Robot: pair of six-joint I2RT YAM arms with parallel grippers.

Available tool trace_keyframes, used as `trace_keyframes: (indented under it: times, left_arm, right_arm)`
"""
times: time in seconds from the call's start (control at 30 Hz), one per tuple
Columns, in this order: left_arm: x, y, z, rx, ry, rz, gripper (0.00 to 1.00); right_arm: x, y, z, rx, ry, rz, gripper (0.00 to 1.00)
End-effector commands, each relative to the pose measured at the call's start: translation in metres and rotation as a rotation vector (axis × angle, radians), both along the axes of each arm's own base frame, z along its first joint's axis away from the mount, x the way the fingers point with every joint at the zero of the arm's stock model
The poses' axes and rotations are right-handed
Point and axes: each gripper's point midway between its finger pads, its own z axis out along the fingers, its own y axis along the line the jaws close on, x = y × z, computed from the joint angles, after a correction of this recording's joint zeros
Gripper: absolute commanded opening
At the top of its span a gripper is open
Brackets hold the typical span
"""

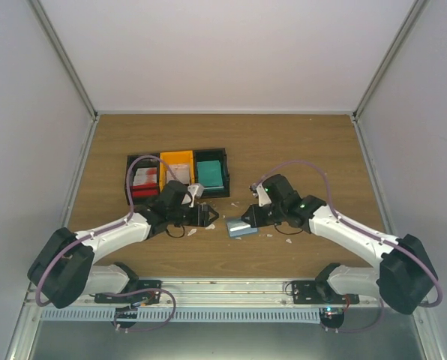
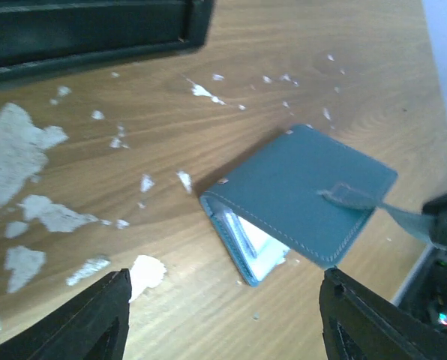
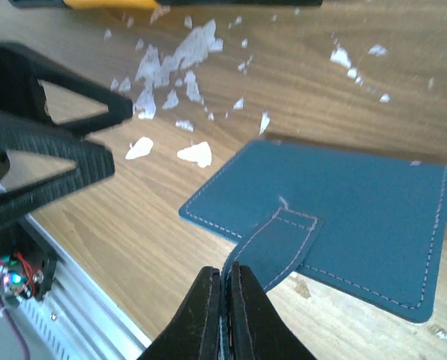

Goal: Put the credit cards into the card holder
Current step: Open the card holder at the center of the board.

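The dusty-blue card holder (image 1: pixel 242 228) lies on the table between the arms. In the left wrist view the card holder (image 2: pixel 306 195) is slightly agape, with pale card edges (image 2: pixel 265 247) showing inside. My right gripper (image 3: pixel 225 281) is shut on the holder's strap tab (image 3: pixel 280 244) and holds its end up off the cover (image 3: pixel 358 210). My left gripper (image 2: pixel 223 307) is open and empty, hovering just left of the holder (image 1: pixel 207 216). More credit cards, white with red print, lie in the left black bin (image 1: pixel 143 180) and the orange bin (image 1: pixel 178 172).
A row of bins (image 1: pixel 178 174) stands behind the left gripper; its right black bin holds a teal block (image 1: pixel 209 172). Small white scraps (image 2: pixel 28 150) lie on the wood around the holder (image 3: pixel 171 67). The metal rail of the table's near edge (image 3: pixel 81 315) is close.
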Motion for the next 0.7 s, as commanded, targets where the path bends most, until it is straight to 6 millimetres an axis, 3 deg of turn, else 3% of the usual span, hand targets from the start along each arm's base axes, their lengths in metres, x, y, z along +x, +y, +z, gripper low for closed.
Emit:
trace_keyframes:
  times: [0.0, 0.17, 0.37, 0.67]
  left_arm:
    - [0.018, 0.013, 0.004, 0.055, -0.081, 0.084, 0.72]
    - [0.016, 0.014, 0.016, 0.01, -0.12, 0.092, 0.81]
    - [0.009, 0.035, 0.022, -0.006, -0.181, 0.179, 0.99]
    - [-0.008, 0.032, 0.031, -0.108, -0.253, 0.121, 0.99]
  right_arm:
    - [-0.013, 0.013, 0.002, 0.029, 0.073, 0.075, 0.01]
    - [-0.014, 0.029, 0.013, 0.085, 0.138, 0.088, 0.0]
    - [-0.022, 0.05, 0.011, 0.187, 0.335, 0.059, 0.01]
    - [-0.017, 0.08, 0.027, 0.262, 0.634, -0.032, 0.0]
